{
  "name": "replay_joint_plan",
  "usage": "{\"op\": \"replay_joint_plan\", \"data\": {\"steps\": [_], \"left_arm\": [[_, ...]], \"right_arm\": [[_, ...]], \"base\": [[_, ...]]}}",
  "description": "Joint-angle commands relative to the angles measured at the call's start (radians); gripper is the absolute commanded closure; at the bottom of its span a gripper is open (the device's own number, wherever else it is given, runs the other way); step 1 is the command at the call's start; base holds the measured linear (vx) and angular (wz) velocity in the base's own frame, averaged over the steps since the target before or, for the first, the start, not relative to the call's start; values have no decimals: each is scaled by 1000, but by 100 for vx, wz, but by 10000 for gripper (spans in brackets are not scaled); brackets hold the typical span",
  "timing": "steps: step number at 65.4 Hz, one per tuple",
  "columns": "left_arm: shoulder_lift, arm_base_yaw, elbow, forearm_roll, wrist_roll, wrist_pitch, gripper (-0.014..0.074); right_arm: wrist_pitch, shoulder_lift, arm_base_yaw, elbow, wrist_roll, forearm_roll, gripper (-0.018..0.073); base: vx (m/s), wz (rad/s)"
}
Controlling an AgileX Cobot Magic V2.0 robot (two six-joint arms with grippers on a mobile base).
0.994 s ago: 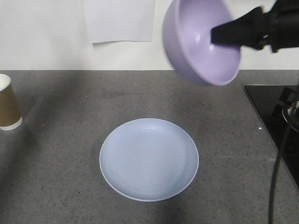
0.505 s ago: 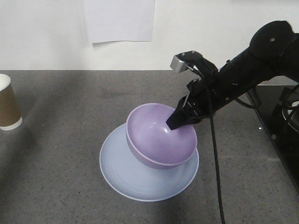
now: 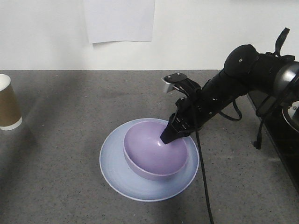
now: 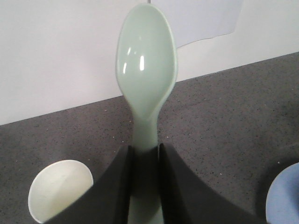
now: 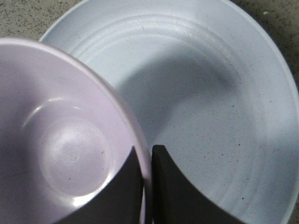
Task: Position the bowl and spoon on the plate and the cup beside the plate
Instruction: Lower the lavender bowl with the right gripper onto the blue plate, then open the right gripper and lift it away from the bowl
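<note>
Grey speckled table [image 3: 56, 186] under a white wall: the small lavender-purple bowl [image 3: 149, 154] sits within the round pale blue plate [image 3: 112, 172], the right claw [image 3: 167, 137] pinching its rim on the side nearest the wall.
The brown paper cup [image 3: 8, 109] stands well to the left of the plate, cut off by the frame edge. The front view shows neither the pale mint plastic spoon [image 4: 147, 70] nor the left claw [image 4: 145, 151]. Only the left wrist view shows them, the claw clamped on the spoon's handle with the scoop upward. Whether the bowl's base fully rests on the plate cannot be made out. Half a second ago the bowl tilted over the plate's right edge; now it is lower, still tilted and nearer the plate's centre.
</note>
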Motion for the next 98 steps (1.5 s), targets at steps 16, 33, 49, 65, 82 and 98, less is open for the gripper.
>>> {"op": "replay_joint_plan", "data": {"steps": [16, 33, 49, 65, 82, 98], "left_arm": [[-23, -4, -27, -13, -7, -68, 603], [-23, -4, -27, -13, -7, -64, 603], [-23, -4, -27, -13, -7, -47, 603], [-23, -4, -27, -12, -7, -45, 603], [-23, -5, -27, -28, -7, -34, 603], [0, -26, -19, -247, 126, 38, 603]], "right_arm": [[-7, -38, 0, -28, -57, 83, 448], [-30, -38, 0, -28, -55, 138, 169], [-32, -41, -3, -74, -15, 133, 102], [20, -122, -3, -288, 119, 65, 145], [-23, -393, -3, -385, 179, -261, 491], [-20, -698, -3, -385, 338, -540, 567]], "base": [[0, 0], [0, 0], [0, 0], [0, 0], [0, 0], [0, 0]]}}
